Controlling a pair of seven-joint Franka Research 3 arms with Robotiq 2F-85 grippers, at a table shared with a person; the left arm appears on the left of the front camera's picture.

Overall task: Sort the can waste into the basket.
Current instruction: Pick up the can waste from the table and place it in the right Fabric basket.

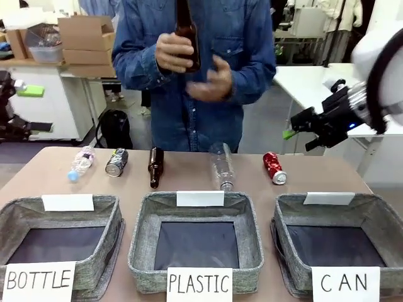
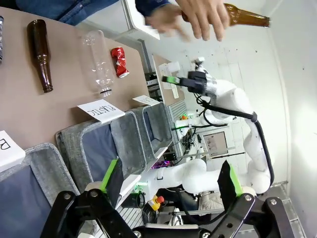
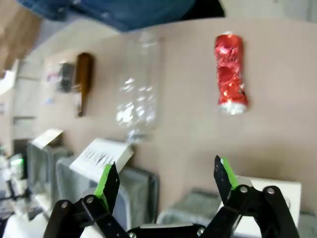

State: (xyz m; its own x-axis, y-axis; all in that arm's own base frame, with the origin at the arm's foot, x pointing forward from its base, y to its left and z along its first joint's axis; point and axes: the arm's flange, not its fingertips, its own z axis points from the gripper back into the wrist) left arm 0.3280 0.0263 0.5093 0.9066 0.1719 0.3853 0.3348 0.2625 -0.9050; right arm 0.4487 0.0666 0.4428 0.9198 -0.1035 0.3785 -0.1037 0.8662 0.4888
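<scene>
Hovering wide-jawed at the right of the table [image 1: 189, 175], our right gripper [image 1: 297, 129] faces the red can [image 1: 274, 168], we judge to straddle it; the CAN basket [image 1: 378, 209] stands just nearer us. The dark can [image 1: 116, 162] lies far left; our left gripper [image 2: 168, 171] likewise gapes.

red can [image 1: 274, 168] lies beyond the can basket [image 1: 371, 211]; right end effector [image 1: 297, 131] hovers higher up, jaws seemingly apart.

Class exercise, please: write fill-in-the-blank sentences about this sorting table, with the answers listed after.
The red can lies nearest the basket signed ____.
The person's hand holds a brown ____.
The robot's right hand hovers with its jaws ____.
Answers: CAN; bottle; open.
</scene>
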